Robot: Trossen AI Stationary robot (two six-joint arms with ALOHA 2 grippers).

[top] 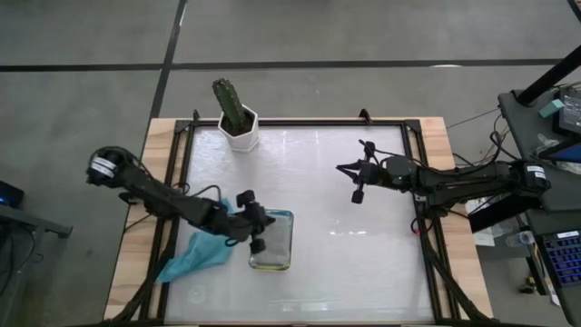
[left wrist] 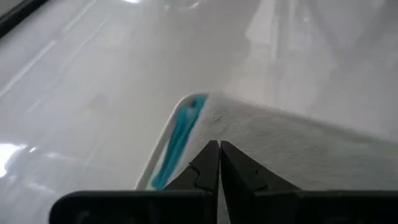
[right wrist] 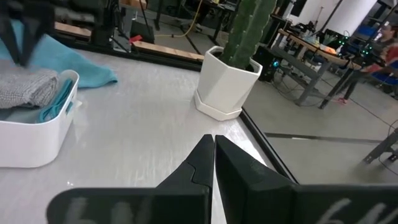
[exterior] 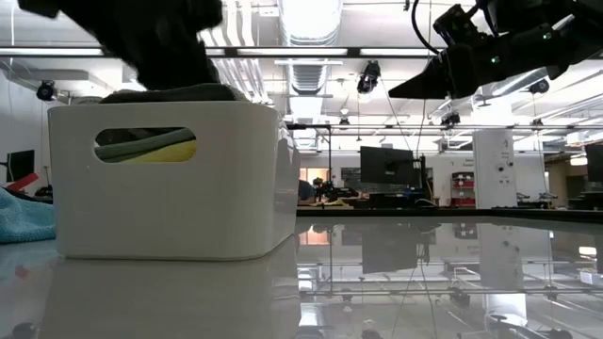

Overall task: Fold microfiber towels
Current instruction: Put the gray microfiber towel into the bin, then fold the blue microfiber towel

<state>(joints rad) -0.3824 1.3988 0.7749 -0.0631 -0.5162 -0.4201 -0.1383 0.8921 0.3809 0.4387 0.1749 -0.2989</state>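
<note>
The left claw (top: 257,229) hangs over the far-left part of the white tray (top: 289,243), its fingers pressed together with nothing between them. Directly under its tips, the left wrist view shows a folded grey towel (left wrist: 298,149) lying on top of the stack in the tray, with a teal towel (left wrist: 177,142) tucked along the tray's wall beside it. Another teal towel (top: 195,256) lies loose and unfolded on the desk (top: 363,254), just left of the tray and below the left arm.

The right claw (top: 359,178) hovers high over the right half of the desk, well apart from the tray, its fingers also closed on nothing. Its wrist view takes in the potted cactus (right wrist: 233,56) at the far edge of the desk.

Only the low view looks through the tray's handle slot, where a yellow towel (exterior: 165,151) and a pale green towel (exterior: 132,143) lie under the grey one.
</note>
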